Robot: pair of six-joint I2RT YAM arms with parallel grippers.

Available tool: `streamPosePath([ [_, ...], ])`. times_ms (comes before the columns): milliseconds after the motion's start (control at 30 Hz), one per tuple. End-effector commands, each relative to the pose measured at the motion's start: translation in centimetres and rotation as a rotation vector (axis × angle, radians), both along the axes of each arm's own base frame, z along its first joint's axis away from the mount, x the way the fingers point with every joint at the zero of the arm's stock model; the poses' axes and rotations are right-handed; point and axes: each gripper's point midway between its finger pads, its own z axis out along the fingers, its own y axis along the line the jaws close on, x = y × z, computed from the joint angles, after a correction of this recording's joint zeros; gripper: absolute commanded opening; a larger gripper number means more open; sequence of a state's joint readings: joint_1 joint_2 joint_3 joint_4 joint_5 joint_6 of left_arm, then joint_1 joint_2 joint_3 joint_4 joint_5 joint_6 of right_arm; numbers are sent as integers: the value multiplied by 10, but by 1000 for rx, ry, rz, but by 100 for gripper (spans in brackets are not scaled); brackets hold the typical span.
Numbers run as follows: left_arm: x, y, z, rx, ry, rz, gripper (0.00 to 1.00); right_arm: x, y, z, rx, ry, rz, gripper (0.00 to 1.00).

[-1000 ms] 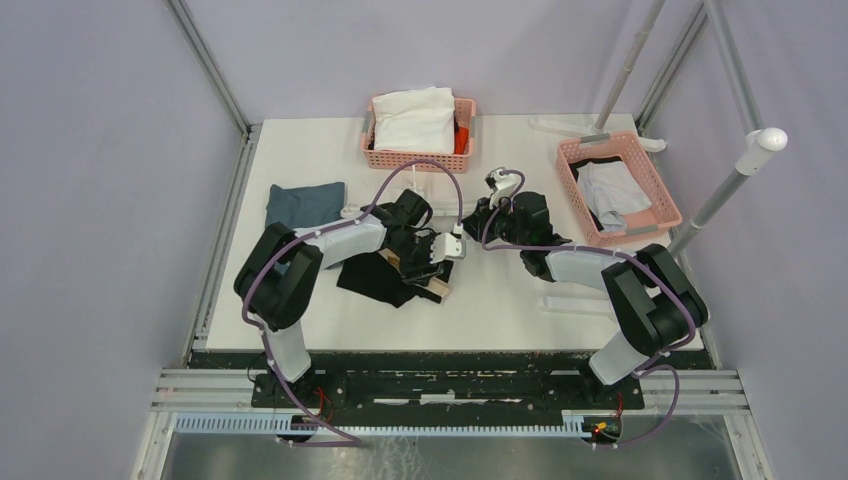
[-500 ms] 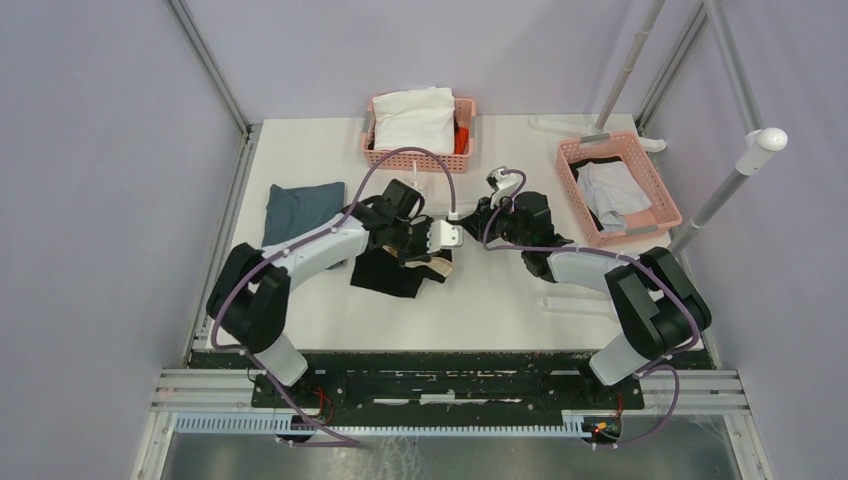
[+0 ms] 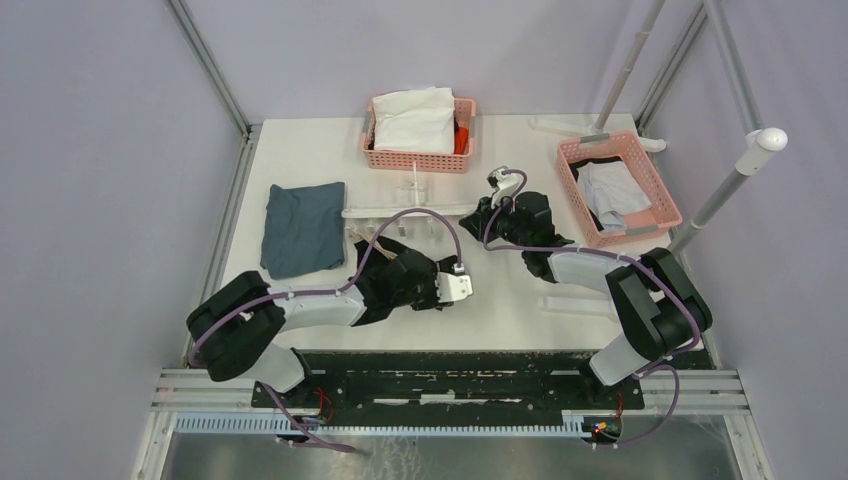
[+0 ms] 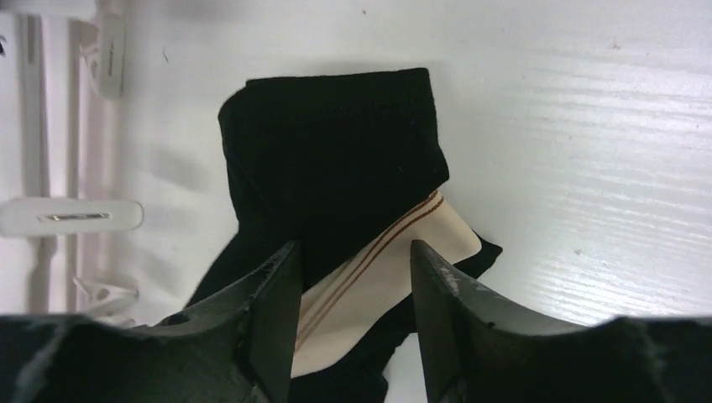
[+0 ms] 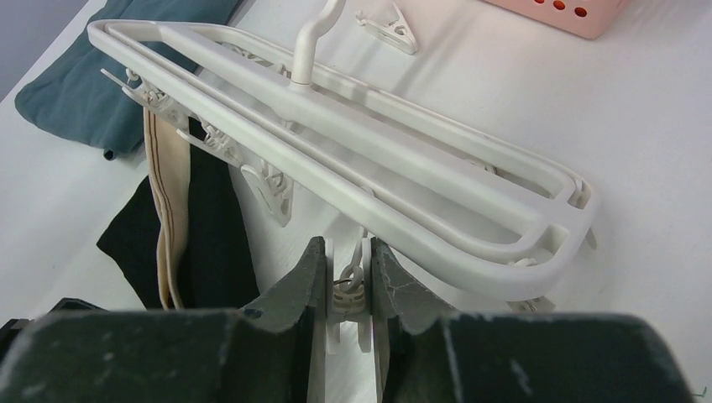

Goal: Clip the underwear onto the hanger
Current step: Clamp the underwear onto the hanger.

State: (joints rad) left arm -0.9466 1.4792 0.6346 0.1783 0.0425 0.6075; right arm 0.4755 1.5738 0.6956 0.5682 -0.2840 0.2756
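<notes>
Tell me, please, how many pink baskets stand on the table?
2. One pink basket stands at the far edge near the middle and holds a white garment. The other basket stands at the right side, with light cloth inside. None seems hidden.
</notes>
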Motion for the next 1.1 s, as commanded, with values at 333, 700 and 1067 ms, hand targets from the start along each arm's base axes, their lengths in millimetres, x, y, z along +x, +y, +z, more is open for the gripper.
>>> streamPosePath([
  [333, -21, -9, 39, -9, 48, -143, 76, 5, 7, 32, 58, -99, 14, 0],
  [700, 18, 16, 72, -72, 136, -172, 81, 3, 6, 34, 49, -104, 18, 0],
  [1067, 15, -5, 52, -54, 231, -275, 81, 4, 5, 33, 45, -103, 12, 0],
])
